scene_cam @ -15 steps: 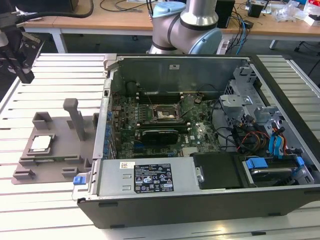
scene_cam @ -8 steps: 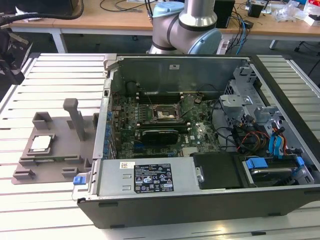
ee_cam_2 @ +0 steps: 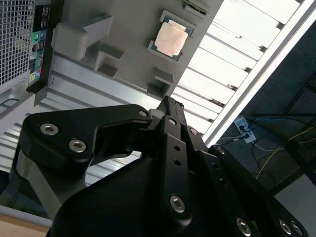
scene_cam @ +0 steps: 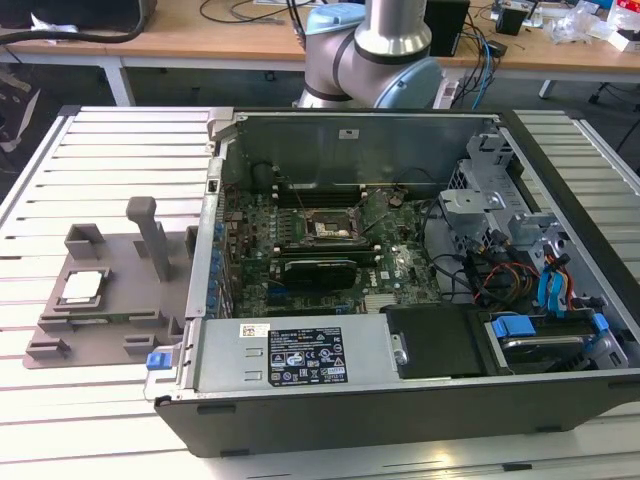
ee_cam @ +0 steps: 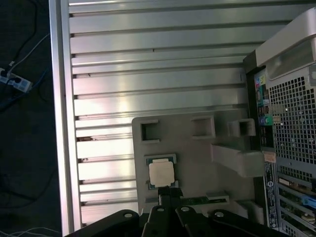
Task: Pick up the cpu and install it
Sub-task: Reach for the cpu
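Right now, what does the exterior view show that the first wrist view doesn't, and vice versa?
Exterior view: the robot arm and the motherboard socket inside the open computer case. First wrist view: the tool, shut, pointing toward the cpu, and the case's rear grille. Both: the cpu lying in the grey tray on the slatted table.

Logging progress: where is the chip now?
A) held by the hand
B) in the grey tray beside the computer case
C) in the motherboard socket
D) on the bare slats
B: the chip lies flat in the grey tray, beside the open computer case.
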`<state>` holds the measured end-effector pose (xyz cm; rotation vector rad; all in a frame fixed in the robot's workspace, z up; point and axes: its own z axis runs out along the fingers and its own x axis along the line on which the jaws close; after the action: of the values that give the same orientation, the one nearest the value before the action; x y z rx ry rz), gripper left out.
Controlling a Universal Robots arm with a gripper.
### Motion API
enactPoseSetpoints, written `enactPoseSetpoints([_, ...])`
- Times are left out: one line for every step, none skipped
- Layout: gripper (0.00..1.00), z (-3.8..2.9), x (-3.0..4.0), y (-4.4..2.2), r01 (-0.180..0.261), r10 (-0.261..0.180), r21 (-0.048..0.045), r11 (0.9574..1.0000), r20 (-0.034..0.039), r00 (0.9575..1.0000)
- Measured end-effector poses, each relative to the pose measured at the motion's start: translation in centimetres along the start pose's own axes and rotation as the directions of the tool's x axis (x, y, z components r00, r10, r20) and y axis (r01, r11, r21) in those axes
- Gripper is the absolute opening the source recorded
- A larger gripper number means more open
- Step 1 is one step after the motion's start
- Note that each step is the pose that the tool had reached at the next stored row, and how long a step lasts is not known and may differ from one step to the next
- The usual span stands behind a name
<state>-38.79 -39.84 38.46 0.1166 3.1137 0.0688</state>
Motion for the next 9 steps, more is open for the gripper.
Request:
enactPoseSetpoints([0.11,0.05,0.31,-0.02,0.000,0.000,0.0000,1.0000,0.0000,1.0000])
enactPoseSetpoints([0.11,0.08,0.45,-0.04,0.000,0.000,0.0000,1.0000,0.0000,1.0000])
enactPoseSetpoints([0.11,0.11,0.62,-0.05,0.000,0.000,0.0000,1.0000,0.0000,1.0000])
enactPoseSetpoints([0.11,0.16,0.78,-0.07,0.000,0.000,0.0000,1.0000,0.0001,1.0000])
enactPoseSetpoints([0.11,0.21,0.93,-0.08,0.000,0.000,0.0000,1.0000,0.0000,1.0000])
enactPoseSetpoints([0.11,0.28,1.15,-0.10,0.000,0.000,0.0000,1.0000,0.0000,1.0000])
enactPoseSetpoints([0.11,0.36,1.30,-0.11,0.000,0.000,-0.0001,1.0000,0.0000,1.0000])
enactPoseSetpoints([0.11,0.43,1.38,-0.13,0.000,0.000,-0.0001,1.0000,0.0001,1.0000])
enactPoseSetpoints([0.11,0.48,1.43,-0.13,0.000,0.000,0.0000,1.0000,0.0000,1.0000])
